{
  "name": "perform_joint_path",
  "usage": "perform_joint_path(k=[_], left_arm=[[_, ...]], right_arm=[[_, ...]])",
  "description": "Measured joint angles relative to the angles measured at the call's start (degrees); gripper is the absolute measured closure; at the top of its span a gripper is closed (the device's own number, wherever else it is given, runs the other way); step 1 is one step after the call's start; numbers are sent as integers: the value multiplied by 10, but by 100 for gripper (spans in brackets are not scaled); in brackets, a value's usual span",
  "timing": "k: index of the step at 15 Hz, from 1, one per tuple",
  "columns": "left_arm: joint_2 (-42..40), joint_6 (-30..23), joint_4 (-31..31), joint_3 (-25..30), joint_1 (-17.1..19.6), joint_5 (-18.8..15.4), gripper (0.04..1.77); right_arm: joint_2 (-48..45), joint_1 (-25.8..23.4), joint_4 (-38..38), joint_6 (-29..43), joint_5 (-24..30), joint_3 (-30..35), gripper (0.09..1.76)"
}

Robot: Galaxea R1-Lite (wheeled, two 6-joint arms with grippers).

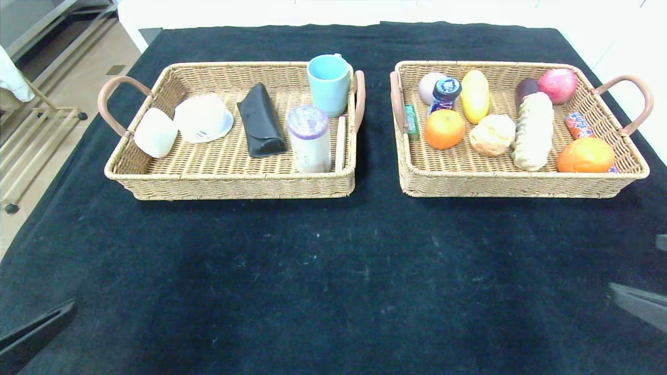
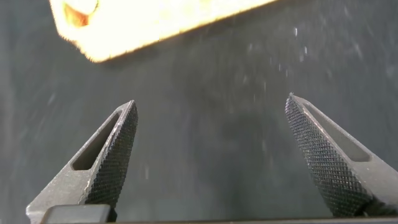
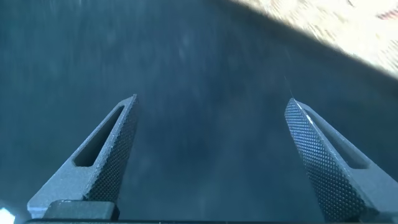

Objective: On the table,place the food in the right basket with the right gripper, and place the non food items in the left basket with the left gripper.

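Since both arms sit low at the near edge with nothing held, risk now is mostly about what's already placed.

Left gripper (image 2: 210,155): fingers spread wide, empty, over bare black cloth near the left basket (image 1: 229,183). That basket holds a white rounded block (image 1: 155,133) leaning on its left wall, a white cap (image 1: 203,118), black case (image 1: 261,127), clear lidded jar (image 1: 309,138), blue cup (image 1: 328,83). Jar and cup stand upright and close together; a bump on that wall could tip them.

Right basket (image 1: 521,185) is packed: two oranges (image 1: 444,128), bread roll (image 1: 492,135), long bun (image 1: 533,130), apple (image 1: 557,86), small bottle (image 1: 444,94). Round fruit would roll if jostled.

Right gripper (image 3: 211,155): fingers released, empty, over cloth near the basket.

No loose items visible on the counter (image 1: 333,271); sorting looks done, I'd say. Any further reach risks snagging a basket handle.
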Motion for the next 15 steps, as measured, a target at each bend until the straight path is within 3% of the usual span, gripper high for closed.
perform_joint_path(k=[2, 4, 8, 12, 15], left_arm=[[-52, 0, 62, -16, 13, -2, 9], [-96, 2, 98, -33, 42, -9, 9], [-168, 4, 176, -69, 96, -20, 9], [-240, 3, 272, -100, 133, -93, 9], [-296, -2, 328, -92, 140, -115, 9]], right_arm=[[-67, -26, 51, 6, -2, 1, 15], [-130, -89, 87, 10, 8, -7, 15], [-247, -224, 194, -2, 86, -11, 15], [-357, -301, 238, -13, 156, 50, 15], [-418, -326, 239, -18, 192, 97, 15]])
